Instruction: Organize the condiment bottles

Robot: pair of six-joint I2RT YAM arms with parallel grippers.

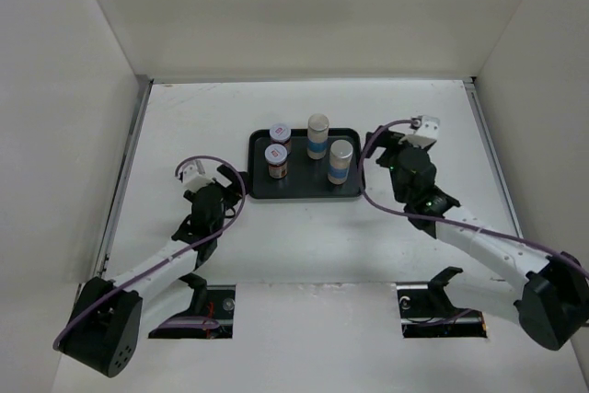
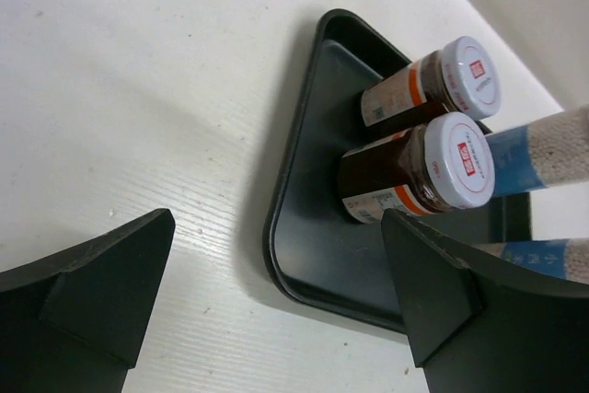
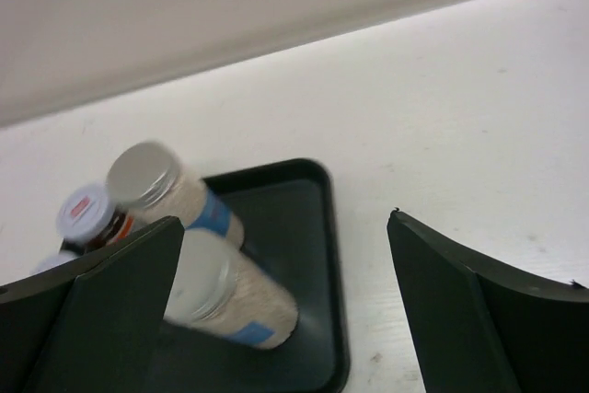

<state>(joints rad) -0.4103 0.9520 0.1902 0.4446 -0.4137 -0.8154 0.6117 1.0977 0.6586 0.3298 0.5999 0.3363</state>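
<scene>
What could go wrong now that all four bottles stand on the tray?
1. The open right gripper is close to the nearer tall bottle; a sideways swing could tip it onto its neighbours.
2. The open left gripper faces a corner of the tray; moving forward could push the tray and shake the near brown jar.

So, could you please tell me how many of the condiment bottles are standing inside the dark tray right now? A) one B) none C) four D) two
C: in the top view the far brown jar, the near brown jar, the far whitish bottle and the near whitish bottle all stand upright inside the dark tray.
</scene>
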